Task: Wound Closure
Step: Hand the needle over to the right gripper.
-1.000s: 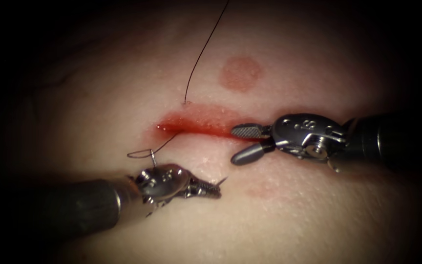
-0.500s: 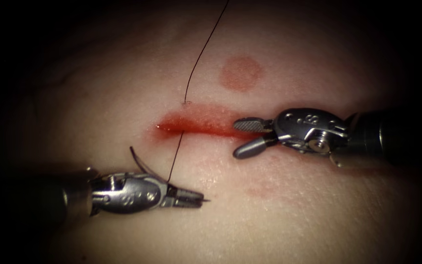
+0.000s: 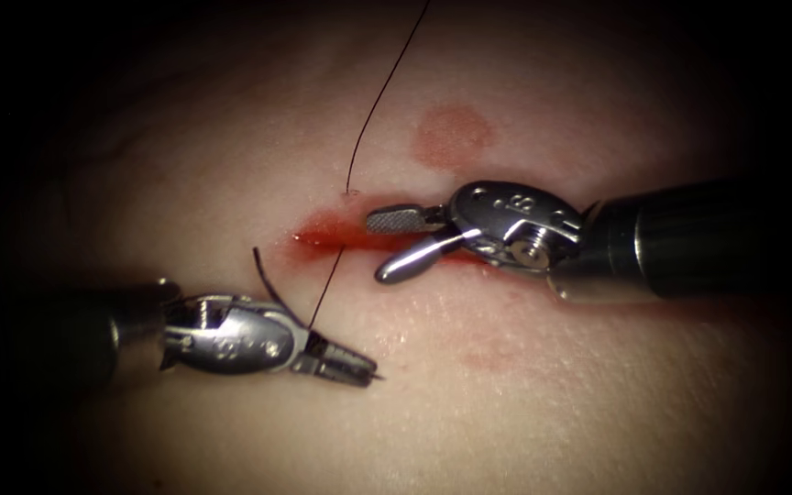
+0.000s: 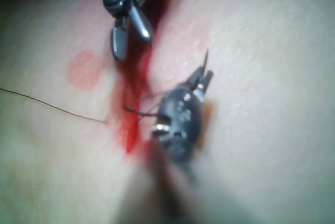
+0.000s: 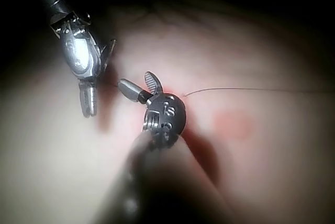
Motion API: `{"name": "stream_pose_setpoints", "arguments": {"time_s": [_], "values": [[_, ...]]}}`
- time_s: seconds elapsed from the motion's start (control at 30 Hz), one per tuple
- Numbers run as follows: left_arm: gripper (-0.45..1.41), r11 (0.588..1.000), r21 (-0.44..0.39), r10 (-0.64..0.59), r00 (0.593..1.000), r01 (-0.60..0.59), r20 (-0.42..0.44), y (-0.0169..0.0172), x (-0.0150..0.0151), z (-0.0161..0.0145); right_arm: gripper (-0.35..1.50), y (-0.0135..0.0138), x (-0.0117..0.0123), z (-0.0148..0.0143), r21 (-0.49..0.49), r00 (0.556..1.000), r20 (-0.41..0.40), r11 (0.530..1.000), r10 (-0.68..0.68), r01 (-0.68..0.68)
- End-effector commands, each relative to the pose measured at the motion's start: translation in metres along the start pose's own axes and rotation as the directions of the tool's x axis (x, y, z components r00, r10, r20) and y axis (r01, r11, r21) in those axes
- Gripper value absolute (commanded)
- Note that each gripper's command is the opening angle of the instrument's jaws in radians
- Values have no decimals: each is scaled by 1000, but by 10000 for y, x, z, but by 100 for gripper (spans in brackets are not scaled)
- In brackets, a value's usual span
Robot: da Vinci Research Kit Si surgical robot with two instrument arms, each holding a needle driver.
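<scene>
While the endoscope view is read first: tissue (image 3: 524,403) with a red cut (image 3: 341,234) running crosswise. Left tool (image 3: 346,365), nearer side of the cut, clenched on the needle (image 3: 272,291) near its point end; point juts just past the jaw tips, the curved body arcs back over the tool toward the cut; needle out of the tissue. Thread (image 3: 379,96) climbs from a hole on the far edge of the cut; another strand crosses the cut to the left tool. Right tool (image 3: 403,243), released, holding nothing, over the cut, nearer the needle's long body than its point.

Left wrist view: left tool (image 4: 201,80) clamped, needle point (image 4: 205,59) projecting; right tool (image 4: 128,35) spread over the cut.

Right wrist view: right tool (image 5: 137,85) agape, empty; left tool (image 5: 89,106) just beside
</scene>
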Motion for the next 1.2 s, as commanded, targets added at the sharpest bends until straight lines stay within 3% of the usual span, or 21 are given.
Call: {"name": "stream_pose_setpoints", "arguments": {"time_s": [0.03, 0.2, 0.27, 0.43, 0.73, 1.2], "values": [[-35, 1000, -23, 7, 1000, -7, 18, 3, -1, 3, 81, 4, -1, 14, 14, 1000, -5, 1000, 0, 0], [-35, 991, -71, 117, 993, -116, 12, 3, 9, -4, 79, 20, 5, 27, 67, 994, -56, 993, 97, -94], [-35, 980, -88, 182, 983, -181, 9, -2, 9, -6, 79, 30, 6, 35, 150, 979, -96, 975, 182, -166], [-35, 961, -102, 258, 966, -257, 0, -7, 6, -4, 79, 41, 6, 47, 250, 963, -116, 945, 245, -210], [-35, 923, -121, 364, 931, -365, -30, -16, 3, -6, 78, 44, 2, 65, 314, 962, -87, 923, 260, -221], [-35, 912, -146, 382, 923, -383, -33, -22, 6, -2, 71, 42, -12, 87, 320, 959, -26, 911, 282, -259]]}}
